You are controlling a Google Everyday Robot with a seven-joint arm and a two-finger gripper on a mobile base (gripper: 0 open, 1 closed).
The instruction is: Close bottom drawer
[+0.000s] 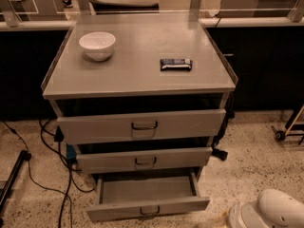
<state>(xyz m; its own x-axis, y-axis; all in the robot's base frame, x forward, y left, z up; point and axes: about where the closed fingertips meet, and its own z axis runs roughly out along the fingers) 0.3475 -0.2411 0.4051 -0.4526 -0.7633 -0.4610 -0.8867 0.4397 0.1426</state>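
Observation:
The bottom drawer (148,206) of the grey metal cabinet (137,80) is pulled far out, and its inside is empty. Its narrow front panel has a small dark centre handle (150,211). The two drawers above it stand slightly ajar. A white rounded part of my arm (270,214) shows at the bottom right, to the right of the drawer front and apart from it. My gripper is out of view.
A white bowl (97,45) and a dark wrapped bar (175,64) lie on the cabinet top. Black cables (57,175) run over the speckled floor at the left. A wheeled stand (287,129) is at the right edge. Dark counters stand behind.

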